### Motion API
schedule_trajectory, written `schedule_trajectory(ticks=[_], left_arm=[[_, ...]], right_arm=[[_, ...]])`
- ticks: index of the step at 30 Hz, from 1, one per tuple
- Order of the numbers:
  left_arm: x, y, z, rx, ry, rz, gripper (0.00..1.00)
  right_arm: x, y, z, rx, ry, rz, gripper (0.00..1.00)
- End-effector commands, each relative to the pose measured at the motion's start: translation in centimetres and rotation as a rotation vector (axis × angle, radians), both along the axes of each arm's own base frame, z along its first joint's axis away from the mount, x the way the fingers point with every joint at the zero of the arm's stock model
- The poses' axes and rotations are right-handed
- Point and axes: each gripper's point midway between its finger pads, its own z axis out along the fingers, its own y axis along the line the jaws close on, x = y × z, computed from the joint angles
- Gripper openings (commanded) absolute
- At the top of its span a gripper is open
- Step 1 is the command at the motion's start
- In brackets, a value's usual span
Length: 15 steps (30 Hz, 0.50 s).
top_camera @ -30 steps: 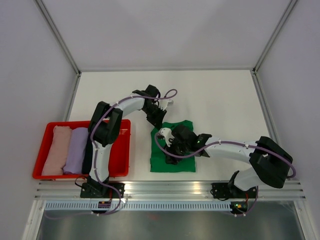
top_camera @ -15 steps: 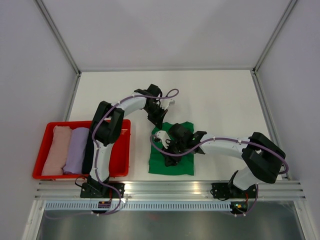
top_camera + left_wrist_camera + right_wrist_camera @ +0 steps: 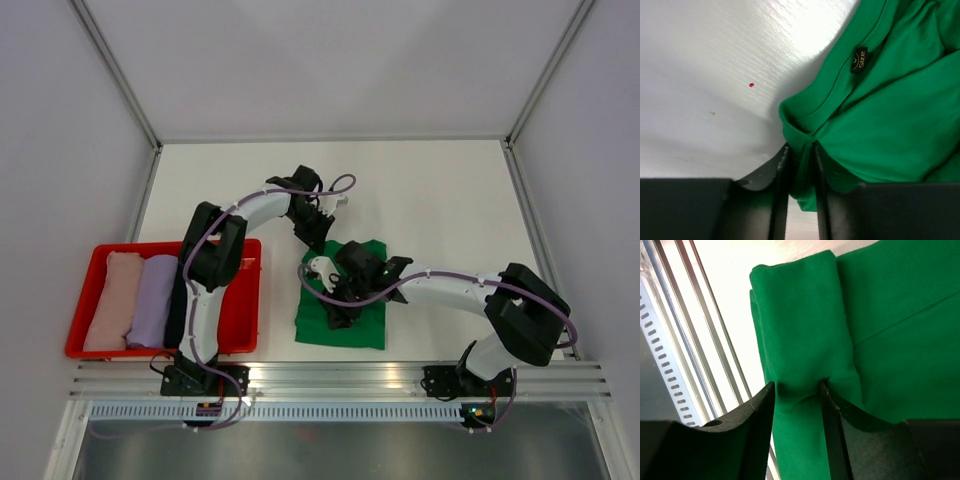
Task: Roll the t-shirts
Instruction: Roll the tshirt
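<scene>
From above, the green t-shirt (image 3: 345, 328) lies folded on the white desk (image 3: 430, 190), both arms bent over it; more rolled t-shirts (image 3: 150, 298) sit in the red tray (image 3: 150, 352) to its left. Left wrist view: the left gripper (image 3: 799, 165) is clamped on the shirt's collar edge. Right wrist view: the right gripper (image 3: 797, 392) is part open over a thick green fold near the metal rail (image 3: 705, 340)

Tray (image 3: 150, 351) left w/ 3 rolled shirts (image 3: 150, 300); loose shirt (image 3: 340, 330) on table (image 3: 430, 190), right.
</scene>
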Motion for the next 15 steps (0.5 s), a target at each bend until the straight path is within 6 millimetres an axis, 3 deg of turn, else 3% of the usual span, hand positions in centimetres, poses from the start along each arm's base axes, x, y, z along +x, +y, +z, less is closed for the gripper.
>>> schedule_trajectory(ticks=[1, 2, 5, 7, 10, 13, 15], left_arm=[[1.9, 0.0, 2.1, -0.051, -0.13, -0.043, 0.32], [2.0, 0.0, 2.6, -0.056, -0.149, -0.064, 0.42], [1.8, -0.1, 4.8, -0.089, -0.191, -0.101, 0.55], [1.6, -0.3, 6.7, -0.119, -0.223, -0.121, 0.58], [1.0, -0.7, 8.8, -0.169, -0.251, -0.155, 0.61], [0.5, -0.2, 10.9, -0.205, -0.268, -0.163, 0.61], [0.3, 0.7, 12.1, -0.231, -0.256, -0.155, 0.61]], right_arm=[[2.6, 1.8, 3.7, 0.053, -0.059, -0.039, 0.48], [2.8, 1.8, 4.2, 0.049, -0.061, -0.046, 0.48], [4.1, 1.4, 6.3, 0.043, -0.092, -0.104, 0.5], [4.6, 0.3, 6.9, 0.026, -0.084, -0.17, 0.5], [3.8, -2.0, 7.2, -0.014, 0.004, -0.287, 0.5], [1.7, -4.3, 8.5, -0.028, 0.125, -0.416, 0.5], [1.1, -5.7, 8.3, -0.059, 0.165, -0.514, 0.5]])
